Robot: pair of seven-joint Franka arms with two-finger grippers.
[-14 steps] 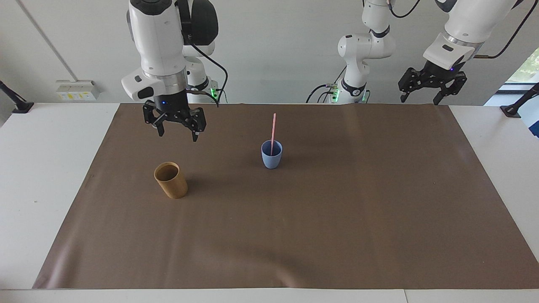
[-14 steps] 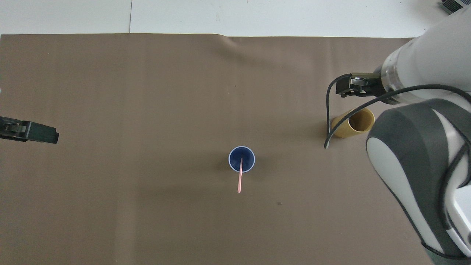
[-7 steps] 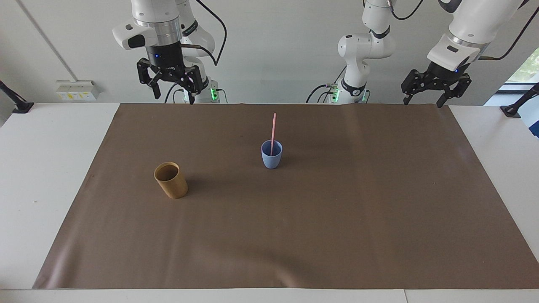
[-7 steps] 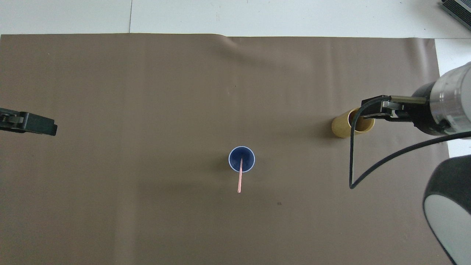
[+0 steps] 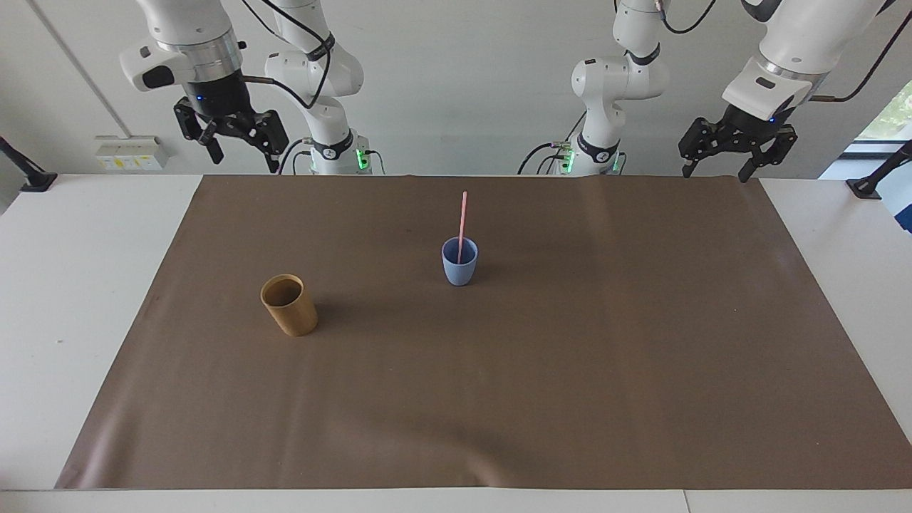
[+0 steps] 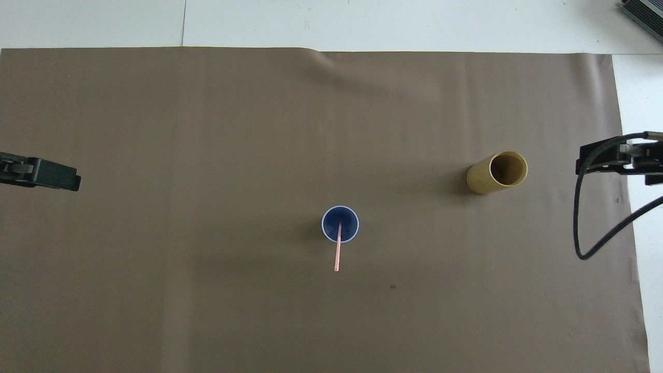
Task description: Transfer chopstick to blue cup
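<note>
Chopstick: you can see the chopstick (image 5: 462, 224) standing in the blue cup (image 5: 459, 266), its lower end inside and its upper end leaning slightly toward the robots (in the overhead view it crosses the rim on the side nearest them).

Blue cup: it stands upright near the middle of the brown mat (image 5: 570, 399) that covers the surface (image 5: 85, 285), with nothing touching it.

Tan cup: the tan cup (image 5: 288, 305) stands upright toward the right arm's end, a little farther from the robots than the blue cup and well apart from it; its inside looks bare to you from both views.

Right claw: the right claw (image 5: 237, 141) hangs high over the mat's edge on its own arm's side, released, holding nothing.

Left claw: the left claw (image 5: 721, 159) hangs high over the mat's left side, about midway along it, also released and holding nothing (this arm looks to be waiting).

Done: judging by how things lie, the transfer itself is complete, since the stick rests in the blue cup and no claw grips it.

Left: you probably have nothing more to do than let both arms settle clear of the cups; the stick's lean looks stable.
</note>
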